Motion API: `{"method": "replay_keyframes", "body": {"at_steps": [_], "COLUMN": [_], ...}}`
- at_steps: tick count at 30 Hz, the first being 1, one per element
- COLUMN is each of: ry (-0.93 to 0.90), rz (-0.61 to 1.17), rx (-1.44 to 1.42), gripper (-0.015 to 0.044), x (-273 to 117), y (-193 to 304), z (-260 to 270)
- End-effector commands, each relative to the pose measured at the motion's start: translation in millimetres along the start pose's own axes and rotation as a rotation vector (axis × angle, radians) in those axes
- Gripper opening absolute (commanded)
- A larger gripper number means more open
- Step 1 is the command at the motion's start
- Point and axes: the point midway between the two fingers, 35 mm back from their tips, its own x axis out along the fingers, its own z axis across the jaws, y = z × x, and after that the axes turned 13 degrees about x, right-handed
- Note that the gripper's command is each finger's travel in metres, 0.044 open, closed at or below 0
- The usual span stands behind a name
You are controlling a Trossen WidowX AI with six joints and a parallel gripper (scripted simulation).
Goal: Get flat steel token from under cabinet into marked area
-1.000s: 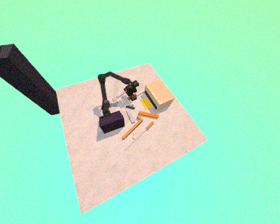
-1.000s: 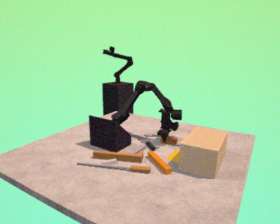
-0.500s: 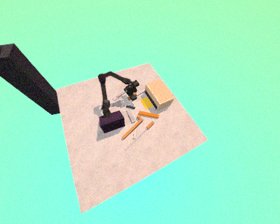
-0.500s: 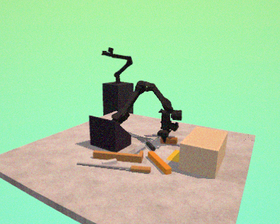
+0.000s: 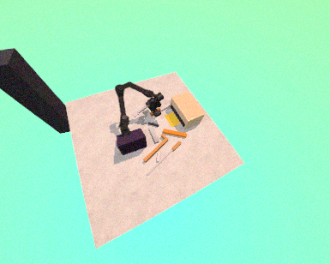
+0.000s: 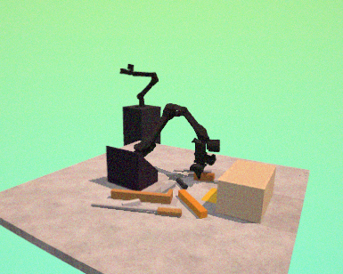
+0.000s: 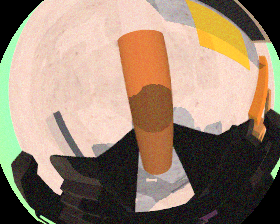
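My gripper (image 5: 155,113) (image 6: 198,174) (image 7: 152,129) is low over the table, shut on an orange handle (image 7: 145,57); the handle also shows in the exterior view (image 6: 206,176). The handle lies lengthwise between the fingers, its far end pointing up the wrist view. What is joined to it is unclear. The tan cabinet (image 5: 187,105) (image 6: 243,180) stands beyond the gripper, with a dark slotted front (image 5: 177,116). The yellow marked area (image 5: 172,119) (image 6: 209,196) (image 7: 216,30) lies in front of it. I cannot make out the steel token in any view.
An orange bar (image 5: 174,133) (image 6: 192,204) (image 7: 260,95) lies near the yellow area. An orange L-shaped piece (image 5: 155,150) (image 6: 140,196) and a thin rod with an orange handle (image 5: 177,147) (image 6: 168,212) lie farther over. A dark cylinder (image 6: 182,182) and a grey strip (image 5: 153,135) lie near the arm base (image 5: 131,142).
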Motion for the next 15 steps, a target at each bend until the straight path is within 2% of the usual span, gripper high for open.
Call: {"method": "replay_keyframes", "body": {"at_steps": [1,2,6,7,11,15], "ry": [0.000,0.000,0.000,-0.001,0.000,0.004], "rz": [0.000,0.000,0.002,0.001,0.001,0.006], "rx": [0.000,0.000,0.000,-0.001,-0.001,-0.001], "gripper": [0.0184,0.0200,0.0200,0.0175,0.0148,0.0253], "x": [0,0,0,0,0,-16], "y": [0,0,0,0,0,-2], "z": [0,0,0,0,0,0]}}
